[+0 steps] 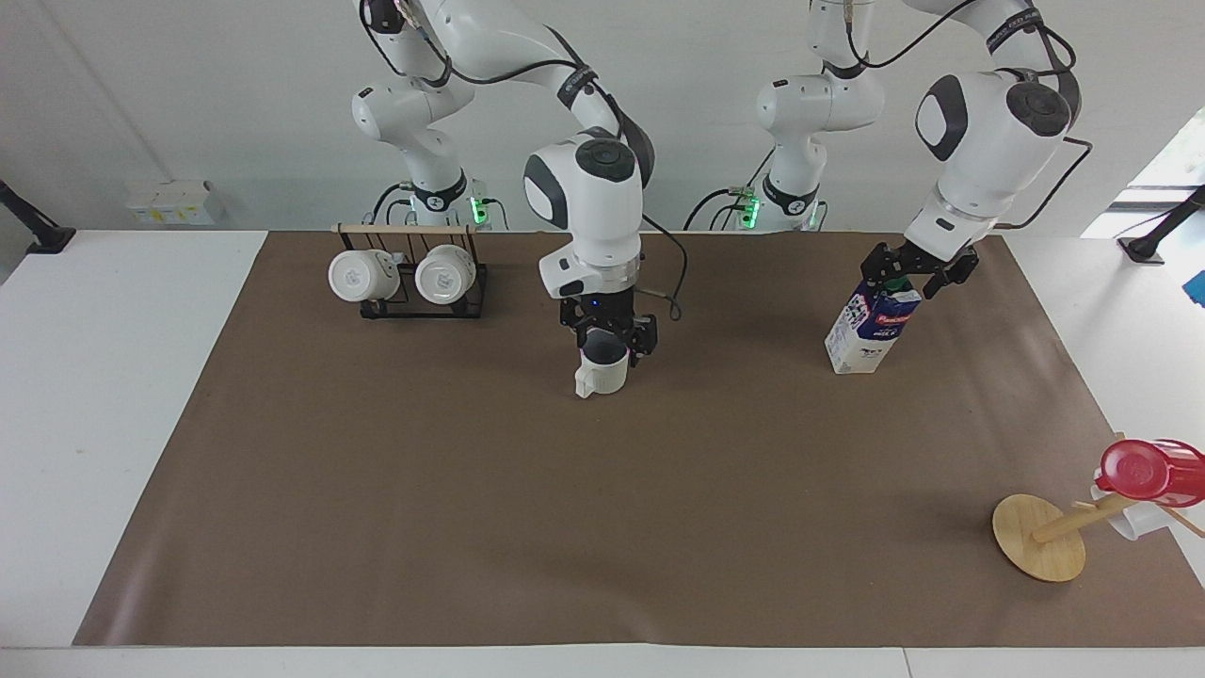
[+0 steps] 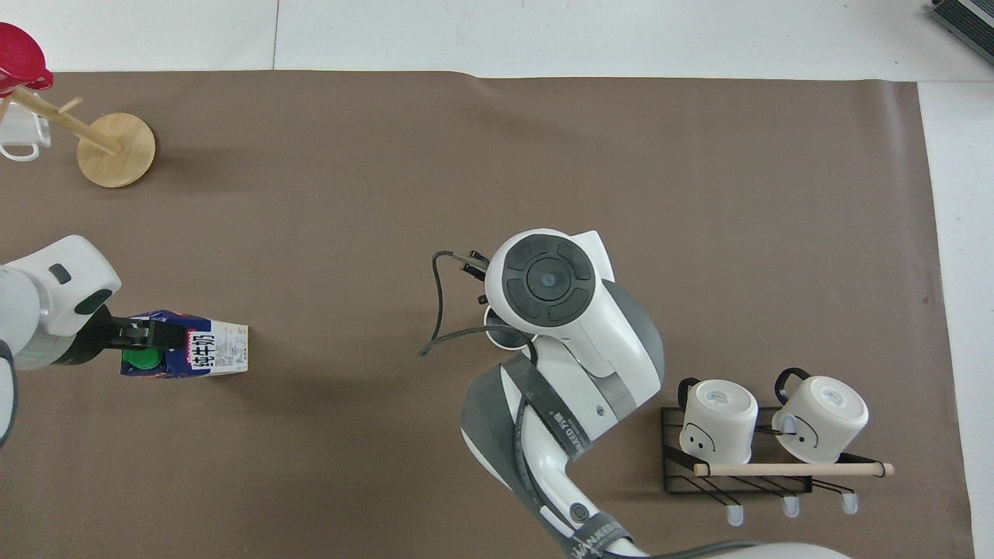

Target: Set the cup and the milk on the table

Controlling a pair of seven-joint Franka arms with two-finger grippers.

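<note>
My right gripper (image 1: pixel 607 341) hangs directly over the cup (image 1: pixel 601 373), jaws spread wide, holding nothing; the cup stands upright mid-table. My left gripper (image 1: pixel 911 273), also wide open, straddles the milk carton's (image 1: pixel 871 328) green cap toward the left arm's end.

Broad bare stretch of the table (image 1: pixel 527 527) farther from the robots than the cup (image 1: pixel 602 375) and the milk (image 1: pixel 871 330), open for passage. Blocked toward the right arm's end, near the robots, by a rack (image 1: pixel 414 282) with two white mugs; blocked at the left arm's end, far from the robots, by an upright wooden stand (image 1: pixel 1040 537) carrying a red cup (image 1: pixel 1144 469). Between cup and milk, a clear gap.
</note>
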